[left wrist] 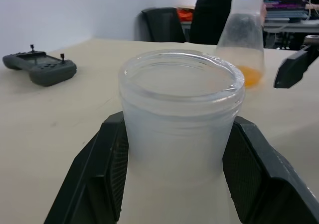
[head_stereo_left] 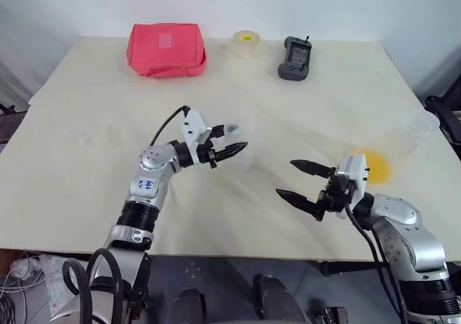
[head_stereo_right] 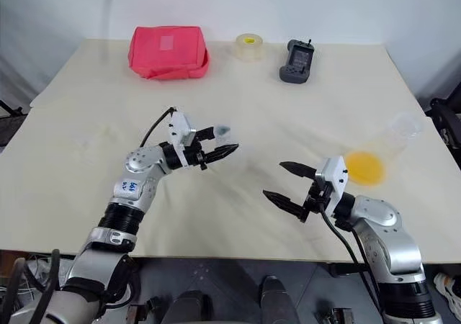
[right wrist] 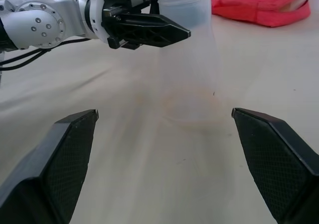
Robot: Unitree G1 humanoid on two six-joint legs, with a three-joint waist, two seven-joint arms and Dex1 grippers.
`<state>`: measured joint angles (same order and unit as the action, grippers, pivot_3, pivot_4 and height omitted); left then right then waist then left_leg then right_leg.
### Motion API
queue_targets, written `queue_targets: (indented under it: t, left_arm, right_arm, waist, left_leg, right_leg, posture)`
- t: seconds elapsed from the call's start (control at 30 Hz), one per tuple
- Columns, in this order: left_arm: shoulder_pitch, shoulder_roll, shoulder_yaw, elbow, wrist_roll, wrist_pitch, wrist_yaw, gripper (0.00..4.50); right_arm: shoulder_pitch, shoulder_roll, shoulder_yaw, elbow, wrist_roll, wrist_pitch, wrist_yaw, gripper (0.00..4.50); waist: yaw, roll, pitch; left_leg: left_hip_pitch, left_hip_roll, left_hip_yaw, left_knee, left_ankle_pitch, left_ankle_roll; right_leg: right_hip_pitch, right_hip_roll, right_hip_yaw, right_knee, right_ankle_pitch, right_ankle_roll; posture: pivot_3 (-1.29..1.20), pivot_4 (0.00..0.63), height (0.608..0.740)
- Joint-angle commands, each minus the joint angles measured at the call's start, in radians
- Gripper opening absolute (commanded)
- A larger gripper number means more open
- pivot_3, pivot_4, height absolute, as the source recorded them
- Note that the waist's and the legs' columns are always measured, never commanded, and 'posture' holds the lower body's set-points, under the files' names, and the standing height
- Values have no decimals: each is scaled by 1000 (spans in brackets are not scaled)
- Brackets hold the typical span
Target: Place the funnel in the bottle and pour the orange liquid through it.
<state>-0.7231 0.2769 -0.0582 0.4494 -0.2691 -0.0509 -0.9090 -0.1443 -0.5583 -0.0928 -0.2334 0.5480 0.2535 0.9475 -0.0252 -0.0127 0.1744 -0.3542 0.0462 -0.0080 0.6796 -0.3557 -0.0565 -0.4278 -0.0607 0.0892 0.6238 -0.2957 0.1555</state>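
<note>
Bottle [left wrist: 182, 129], translucent and open-necked, sits clamped by its neck between the two black fingers of the left end effector [head_stereo_left: 229, 151], over the middle of the pale worktop [head_stereo_left: 86, 194]. Its wide base shows faintly in the right wrist view, just above or on the surface; I cannot tell which. The right end effector [head_stereo_left: 299, 181] stands spread wide and empty, pointing toward the bottle. Orange liquid [head_stereo_left: 376, 167] lies in a second clear flask [left wrist: 243, 35] near the worktop's right edge. Along the far edge are a red pouch [head_stereo_left: 166, 49], a tape roll [head_stereo_left: 246, 43] and a grey controller [head_stereo_left: 295, 57].
</note>
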Motion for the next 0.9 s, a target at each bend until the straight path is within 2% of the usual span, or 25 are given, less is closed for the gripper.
queue_targets:
  t: [0.03, 0.17, 0.23, 0.43, 0.6, 0.73, 0.9]
  left_arm:
    - [9, -6, 5, -3, 3, -14, -4, 2634]
    - [20, -6, 16, -20, -16, 16, -3, 3968]
    - [29, -2, 24, -41, -26, 37, 1, 4488]
    - [61, 37, 72, -131, -74, 136, -1, 4488]
    - [109, 125, 149, -267, -132, 276, 30, 4488]
    - [193, 229, 242, -377, -158, 336, 69, 4488]
    - [357, 282, 411, -497, -199, 351, 162, 4488]
  right_arm:
    - [-1, 11, -8, -31, -3, -30, -10, 4500]
    - [-6, 16, -4, -19, -14, -41, -10, 4500]
    - [-8, 17, -4, -19, -15, -41, -11, 4500]
    - [-16, 13, -5, -12, -15, -40, -2, 4500]
    - [-20, -12, -10, -10, -4, -27, 34, 4500]
    - [-33, -27, -17, 12, 0, -28, 63, 4500]
    - [-62, -24, -9, 41, 3, -27, 84, 4500]
  waist:
    - [0, 0, 0]
    - [0, 0, 0]
    - [0, 0, 0]
    - [-1, 0, 0]
    - [-3, 0, 0]
    - [-6, 0, 0]
    - [-3, 0, 0]
  left_leg:
    - [0, 0, 0, 0, 0, 0]
    - [0, 0, 0, 0, 0, 0]
    - [0, 0, 0, 0, 0, 0]
    - [0, 0, 0, 0, 0, 1]
    - [0, 0, 0, 0, 0, 1]
    - [0, 0, 0, 0, 0, 1]
    - [0, 0, 0, 0, -1, 2]
  right_leg:
    - [0, 0, 0, 0, 0, 0]
    - [0, 0, 0, 0, 0, 0]
    - [0, 0, 0, 0, 0, 0]
    - [0, 0, 0, 2, 0, 0]
    - [0, 0, 0, 3, 0, 0]
    - [0, 0, 0, 3, 0, 0]
    - [0, -1, 0, 3, 0, 0]
  posture:
    - [0, 150, 740]
    - [0, 150, 740]
    - [0, 150, 740]
    - [0, 150, 740]
    - [0, 150, 740]
    - [0, 150, 740]
    - [0, 150, 740]
